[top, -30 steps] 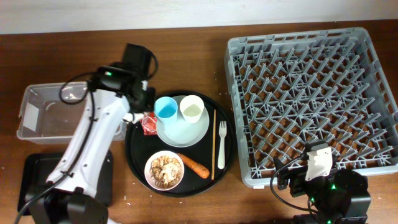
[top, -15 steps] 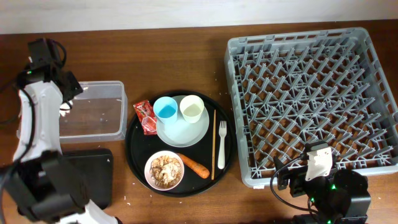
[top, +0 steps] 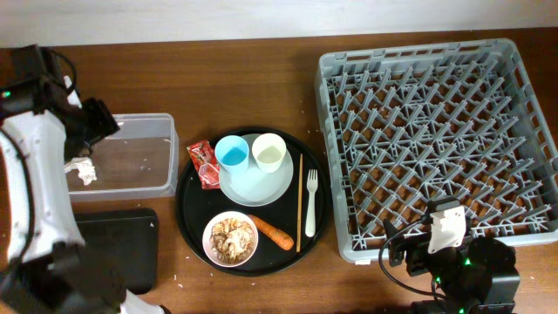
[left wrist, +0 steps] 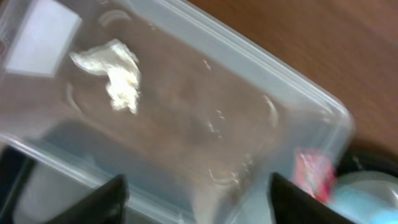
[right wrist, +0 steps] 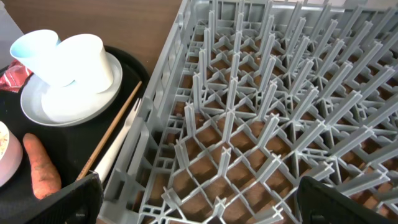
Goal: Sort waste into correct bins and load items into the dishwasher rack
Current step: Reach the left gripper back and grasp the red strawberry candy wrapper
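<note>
Tissue [top: 85,171] lies in the clear tub [top: 131,166] far left, with the left gripper [left wrist: 198,186] over it, spread apart and empty. Red wrapper [top: 206,164], blue cup [top: 232,152], cream cup [top: 269,153], plate [top: 261,185], bowl [top: 231,238] and carrot [top: 272,231] sit on the round tray [top: 193,218] mid desk [top: 261,87]. Right gripper [right wrist: 199,183], wide apart and empty, hangs over the near edge of the rack [top: 436,122].

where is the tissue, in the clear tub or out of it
In. The crumpled white tissue sits inside the walls of the clear tub, near one end, with nothing gripping it.
</note>
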Robot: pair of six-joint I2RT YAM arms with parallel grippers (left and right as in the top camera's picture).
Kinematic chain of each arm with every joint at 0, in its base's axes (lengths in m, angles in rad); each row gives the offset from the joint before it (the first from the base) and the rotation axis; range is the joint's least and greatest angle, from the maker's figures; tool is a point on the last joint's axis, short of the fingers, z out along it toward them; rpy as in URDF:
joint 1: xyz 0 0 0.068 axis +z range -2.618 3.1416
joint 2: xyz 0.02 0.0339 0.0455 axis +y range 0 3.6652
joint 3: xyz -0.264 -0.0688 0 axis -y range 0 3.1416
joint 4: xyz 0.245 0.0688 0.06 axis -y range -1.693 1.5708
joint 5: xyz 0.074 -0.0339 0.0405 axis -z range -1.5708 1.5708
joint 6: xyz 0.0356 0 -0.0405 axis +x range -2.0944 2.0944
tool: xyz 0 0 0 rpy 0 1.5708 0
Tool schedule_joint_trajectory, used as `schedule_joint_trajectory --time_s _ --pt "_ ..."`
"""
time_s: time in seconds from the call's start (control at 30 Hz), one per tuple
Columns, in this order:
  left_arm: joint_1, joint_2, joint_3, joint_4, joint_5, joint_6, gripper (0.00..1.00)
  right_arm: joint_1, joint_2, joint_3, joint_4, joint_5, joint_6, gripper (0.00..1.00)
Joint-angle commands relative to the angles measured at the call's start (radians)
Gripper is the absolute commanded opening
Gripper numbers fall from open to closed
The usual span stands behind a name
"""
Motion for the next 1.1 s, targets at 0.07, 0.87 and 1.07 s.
schedule_joint_trajectory --time_s 0.07,0.87,1.07 --pt "-0.051 -0.132 -0.019 -0.207 0.204 0.003 0.37 -0.006 -0.003 0.009 0.002 -0.002 0.012 0.99" --pt "-0.442 -0.130 -0.579 0.294 0.034 -0.241 0.44 -0.006 -0.003 0.009 0.002 -0.002 0.012 0.99" --pt "-0.442 -0.130 -0.663 0.401 0.033 -0.241 0.45 -0.006 -0.003 0.009 0.002 -0.002 0.012 0.99"
